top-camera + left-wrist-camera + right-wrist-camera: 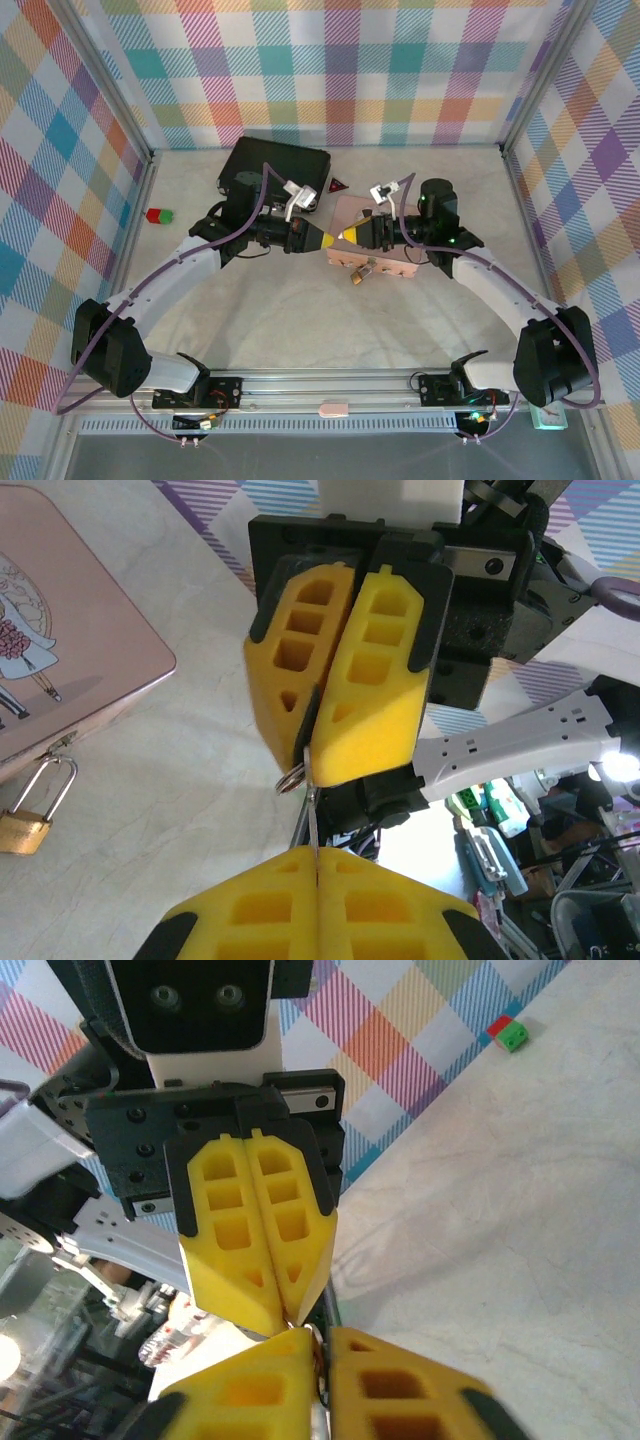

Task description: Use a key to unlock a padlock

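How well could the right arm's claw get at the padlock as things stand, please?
Probably yes: the padlock hangs at the pink box's front edge, close to the right claw, with nothing between them. However, that claw and the left claw are both shut on the key, so it's occupied.

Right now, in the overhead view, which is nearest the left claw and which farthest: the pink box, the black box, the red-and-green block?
1. pink box, just right of the left gripper.
2. black box, behind it, toward the back wall.
3. red-and-green block, far left by the side wall.
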You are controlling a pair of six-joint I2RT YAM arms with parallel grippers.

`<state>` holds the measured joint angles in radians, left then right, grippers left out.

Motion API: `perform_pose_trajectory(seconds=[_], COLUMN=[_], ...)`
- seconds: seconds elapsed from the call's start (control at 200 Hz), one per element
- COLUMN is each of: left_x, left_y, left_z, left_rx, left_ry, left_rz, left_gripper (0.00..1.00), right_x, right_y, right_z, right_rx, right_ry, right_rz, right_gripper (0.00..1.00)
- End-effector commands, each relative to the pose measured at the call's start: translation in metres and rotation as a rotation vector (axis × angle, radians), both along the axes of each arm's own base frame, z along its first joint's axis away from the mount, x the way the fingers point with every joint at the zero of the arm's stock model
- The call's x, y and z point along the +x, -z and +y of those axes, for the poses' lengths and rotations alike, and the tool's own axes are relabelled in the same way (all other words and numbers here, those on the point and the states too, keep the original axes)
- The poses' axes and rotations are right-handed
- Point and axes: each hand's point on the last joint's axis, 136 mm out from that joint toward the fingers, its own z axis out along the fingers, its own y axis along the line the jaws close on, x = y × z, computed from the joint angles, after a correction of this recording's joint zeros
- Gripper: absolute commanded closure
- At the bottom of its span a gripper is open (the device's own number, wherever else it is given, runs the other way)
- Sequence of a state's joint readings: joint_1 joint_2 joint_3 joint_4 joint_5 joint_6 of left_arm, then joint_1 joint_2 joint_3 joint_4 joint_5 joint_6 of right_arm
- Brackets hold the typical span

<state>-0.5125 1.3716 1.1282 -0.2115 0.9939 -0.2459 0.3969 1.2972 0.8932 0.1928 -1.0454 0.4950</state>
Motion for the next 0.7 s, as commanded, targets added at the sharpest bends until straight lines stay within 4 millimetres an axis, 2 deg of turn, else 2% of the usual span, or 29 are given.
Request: perform_pose_trajectory(seconds=[0.0, 0.05, 0.085, 0.16, 0.205, 0.26, 0.32, 0.445, 0.57, 0.695], left_x=[0.001, 0.014, 0.028, 0.062, 0.079, 0.092, 0.101, 0.109, 0.103, 0.098], left_y=[-0.004, 0.0, 0.003, 0.009, 0.01, 0.009, 0.013, 0.027, 0.035, 0.034], left_z=[0.001, 0.005, 0.011, 0.033, 0.046, 0.055, 0.06, 0.057, 0.039, 0.024], left_rx=[-0.012, 0.022, 0.056, 0.1, 0.067, -0.014, -0.098, -0.186, -0.206, -0.236], left_ry=[-0.006, -0.092, -0.187, -0.429, -0.561, -0.666, -0.757, -0.869, -0.902, -0.895], left_rz=[-0.021, -0.024, -0.021, 0.033, 0.096, 0.16, 0.256, 0.409, 0.515, 0.595], left_gripper=[1.0, 1.0, 0.92, 0.62, 0.36, 0.24, 0.22, 0.22, 0.22, 0.23], right_x=[-0.003, -0.003, -0.003, -0.001, -0.001, 0.002, 0.007, 0.018, 0.024, 0.036], right_y=[-0.015, -0.016, -0.016, -0.013, -0.013, -0.011, -0.008, 0.0, 0.011, 0.013], right_z=[0.004, 0.003, 0.002, -0.001, -0.003, -0.006, -0.008, -0.006, 0.003, 0.005], right_rx=[0.031, 0.029, 0.022, -0.004, -0.02, -0.035, -0.052, -0.114, -0.236, -0.301], right_ry=[-0.038, -0.028, -0.015, 0.022, 0.048, 0.085, 0.127, 0.183, 0.26, 0.329], right_rz=[-0.055, -0.062, -0.071, -0.102, -0.122, -0.142, -0.154, -0.195, -0.393, -0.533], right_gripper=[1.0, 1.0, 1.0, 1.0, 1.0, 1.0, 1.0, 1.0, 1.0, 1.0])
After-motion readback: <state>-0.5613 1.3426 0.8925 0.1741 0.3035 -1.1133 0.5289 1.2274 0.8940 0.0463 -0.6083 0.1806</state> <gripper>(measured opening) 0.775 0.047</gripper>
